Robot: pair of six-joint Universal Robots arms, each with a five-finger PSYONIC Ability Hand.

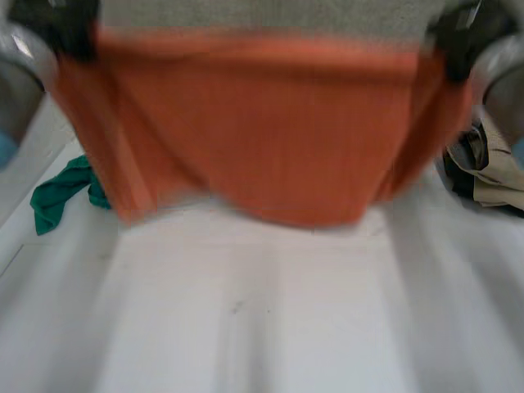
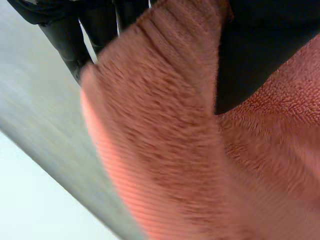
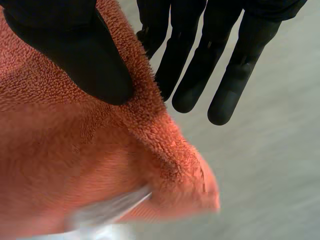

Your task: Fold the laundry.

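One fuzzy orange terry towel (image 1: 262, 139)

Bright, even light covers the orange towel (image 1: 262, 139) and white table (image 1: 262, 327).

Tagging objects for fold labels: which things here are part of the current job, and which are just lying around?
In use: orange towel, left hand and right hand pinching its upper edge, one at each end.
Lying about: green cloth; beige and dark clothes, both untouched on the table.

A lab-like laundry bench: plain white table (image 1: 262, 327), orange towel (image 1: 262, 131), green cloth (image 1: 57, 196), heaped garments (image 1: 491, 168).
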